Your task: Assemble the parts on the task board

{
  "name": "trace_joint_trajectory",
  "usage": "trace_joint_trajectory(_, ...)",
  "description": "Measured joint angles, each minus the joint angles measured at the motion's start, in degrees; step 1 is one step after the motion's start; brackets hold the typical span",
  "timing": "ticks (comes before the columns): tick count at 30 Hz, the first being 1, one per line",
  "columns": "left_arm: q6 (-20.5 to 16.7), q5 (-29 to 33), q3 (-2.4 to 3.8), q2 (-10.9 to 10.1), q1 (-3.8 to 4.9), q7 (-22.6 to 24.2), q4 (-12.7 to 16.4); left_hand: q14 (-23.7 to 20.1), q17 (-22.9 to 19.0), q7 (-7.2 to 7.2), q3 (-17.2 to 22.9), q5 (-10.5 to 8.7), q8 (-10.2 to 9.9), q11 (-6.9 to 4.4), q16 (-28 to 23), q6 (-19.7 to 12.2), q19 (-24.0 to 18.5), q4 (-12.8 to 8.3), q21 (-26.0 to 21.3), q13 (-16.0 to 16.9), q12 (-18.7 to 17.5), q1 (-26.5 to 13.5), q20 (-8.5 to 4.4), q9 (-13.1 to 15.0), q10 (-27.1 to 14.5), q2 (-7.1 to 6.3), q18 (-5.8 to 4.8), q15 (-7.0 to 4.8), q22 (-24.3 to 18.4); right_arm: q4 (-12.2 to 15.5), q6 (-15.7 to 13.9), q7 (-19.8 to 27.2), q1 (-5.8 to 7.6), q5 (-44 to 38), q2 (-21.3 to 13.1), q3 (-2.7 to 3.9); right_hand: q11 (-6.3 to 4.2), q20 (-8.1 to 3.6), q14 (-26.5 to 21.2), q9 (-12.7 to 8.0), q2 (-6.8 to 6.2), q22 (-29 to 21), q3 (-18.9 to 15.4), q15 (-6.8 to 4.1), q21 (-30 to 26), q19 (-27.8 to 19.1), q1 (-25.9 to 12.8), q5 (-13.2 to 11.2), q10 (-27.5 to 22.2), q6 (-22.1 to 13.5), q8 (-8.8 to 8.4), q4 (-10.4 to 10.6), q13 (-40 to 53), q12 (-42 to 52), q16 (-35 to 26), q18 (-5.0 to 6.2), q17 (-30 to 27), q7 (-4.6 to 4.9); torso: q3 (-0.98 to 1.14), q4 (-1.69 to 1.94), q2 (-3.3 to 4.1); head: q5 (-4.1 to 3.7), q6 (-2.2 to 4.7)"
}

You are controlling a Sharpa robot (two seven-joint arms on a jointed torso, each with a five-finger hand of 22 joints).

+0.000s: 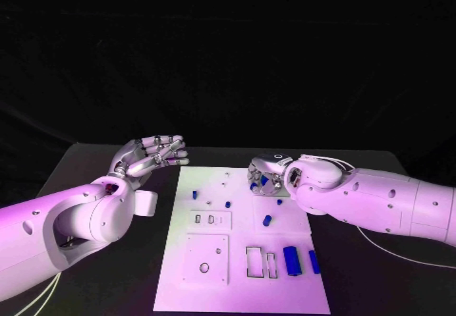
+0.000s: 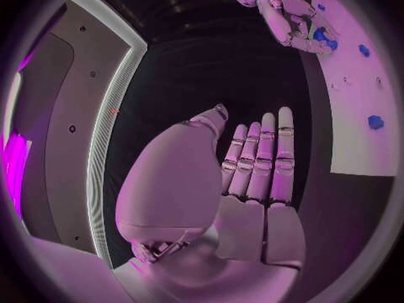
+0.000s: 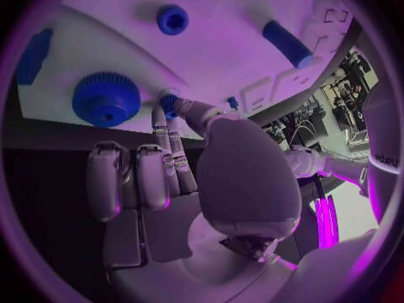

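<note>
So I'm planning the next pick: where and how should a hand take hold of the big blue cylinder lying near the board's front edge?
Probably best across the middle of the big blue cylinder, coming from above. It lies flat on the task board, its long axis running front to back, so fingers can close on its two long rounded sides. A slimmer blue piece lies close beside it on the right, so that finger needs care.

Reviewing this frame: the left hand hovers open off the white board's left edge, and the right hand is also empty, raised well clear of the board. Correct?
Not quite. The left hand does hover open beside the white task board, but the right hand is down on the board's far part, its fingertips pinching a small blue part, as the right wrist view shows.
</note>
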Motion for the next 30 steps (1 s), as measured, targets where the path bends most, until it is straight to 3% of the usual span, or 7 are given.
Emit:
trace_joint_trajectory(17, 0.19, 0.01, 0.00, 0.02, 0.03, -0.42, -0.22, -0.18, 0.06, 0.00, 0.00, 0.00, -0.21, 0.21, -0.24, -0.42, -0.17, 0.00, 0.00, 0.00, -0.30, -0.23, 0.17, -0.05, -0.21, -0.23, 0.00, 0.18, 0.00, 0.13, -1.06, -0.49, -0.11, -0.82, 0.30, 0.05, 0.36, 0.00, 0.00, 0.83, -0.01, -0.01, 0.69, 0.01, 0.00, -0.01, -0.01, -0.01, -0.30, -0.21, 0.20, -0.69, -0.29, -0.19, 0.22, 0.00, -0.24, 0.20, -0.04, -0.01, 0.25, -0.08, 0.29)
trace_joint_trajectory(21, 0.25, 0.01, 0.00, 0.02, 0.03, -0.48, -0.33, -0.18, 0.06, 0.00, 0.00, 0.00, -0.21, 0.21, -0.24, -0.42, -0.17, 0.00, 0.00, 0.00, -0.30, -0.23, 0.17, -0.05, -0.21, -0.23, 0.00, 0.18, 0.00, 1.33, -2.16, -0.81, -0.32, -1.14, -0.32, -0.08, 0.34, 0.03, 0.00, 1.14, -0.01, -0.02, 0.75, 0.01, 0.32, 0.04, -0.01, -0.02, -0.27, -0.21, 0.36, -0.76, -0.29, -0.34, 0.22, -0.12, -0.24, 0.19, -0.05, 0.00, 0.28, -0.09, 0.37)
trace_joint_trajectory(23, 0.26, 0.02, 0.00, 0.02, 0.03, -0.51, -0.40, -0.18, 0.06, 0.00, 0.00, 0.00, -0.21, 0.21, -0.24, -0.42, -0.17, 0.00, 0.00, 0.00, -0.30, -0.23, 0.16, -0.05, -0.21, -0.23, 0.00, 0.18, 0.00, 2.13, -2.89, -1.05, -0.39, -1.40, -0.63, -0.14, 0.34, 0.01, 0.00, 1.34, -0.02, -0.02, 0.99, 0.01, 0.77, 0.62, -0.01, -0.05, -0.27, -0.06, 0.64, -1.01, -0.29, -0.39, 0.22, -0.92, -0.16, 0.04, -0.05, 0.00, 0.29, -0.09, 0.47)
trace_joint_trajectory(30, 0.31, 0.02, 0.00, 0.04, 0.03, -0.54, -0.62, -0.18, 0.12, 0.00, 0.00, 0.00, -0.21, 0.21, -0.24, -0.42, -0.17, 0.00, -0.01, 0.00, -0.58, -0.23, 0.16, -0.04, -0.21, -0.23, 0.00, 0.18, -0.01, 3.60, -5.66, -2.21, 0.02, -2.75, -0.64, 0.07, 0.34, 0.01, -0.01, 1.64, -0.02, -0.03, 1.06, 0.01, 1.12, 1.02, -0.01, -0.16, -0.26, 0.30, 0.79, -1.08, -0.16, -0.31, 0.44, -0.92, -0.03, 0.10, -0.05, 0.10, 0.35, -0.19, 0.76)
